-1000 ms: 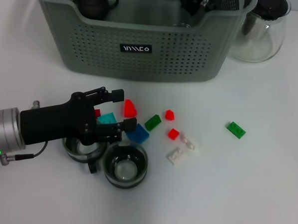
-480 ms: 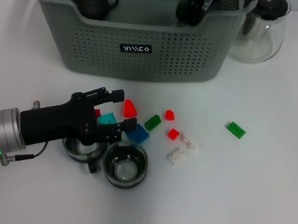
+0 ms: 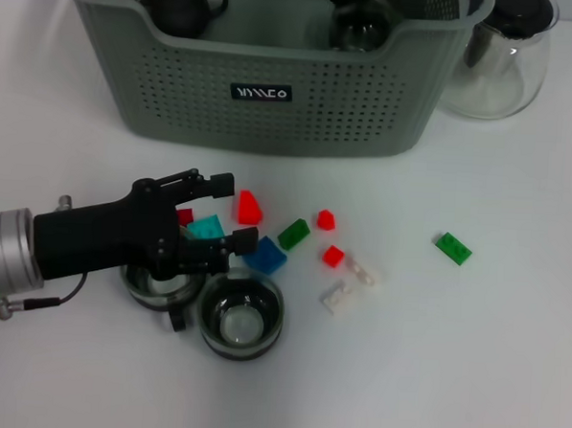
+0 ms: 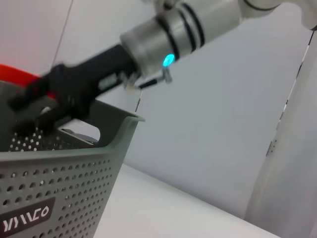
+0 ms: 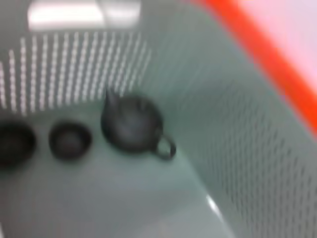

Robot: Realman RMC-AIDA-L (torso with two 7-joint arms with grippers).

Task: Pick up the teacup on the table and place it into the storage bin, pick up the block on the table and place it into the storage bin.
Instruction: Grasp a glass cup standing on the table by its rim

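left end effector (image 3: pixel 230 211) | fingers spread wide, empty | small teal plastic block (image 3: pixel 207 227) lies well below them on white desk (image 3: pixel 450 376)

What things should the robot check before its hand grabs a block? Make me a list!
1. Left gripper open: ok, its fingers are spread apart above the table.
2. Block between the fingers: not ok, the teal block lies well below the gap.
3. Neighbours out of the way: not ok, the red block, the blue block and a glass teacup crowd the teal block.
4. Storage bin has room: ok, open floor shows beside the dark teapot.
5. Right gripper clear of the drop spot: not ok, it hangs over the bin.
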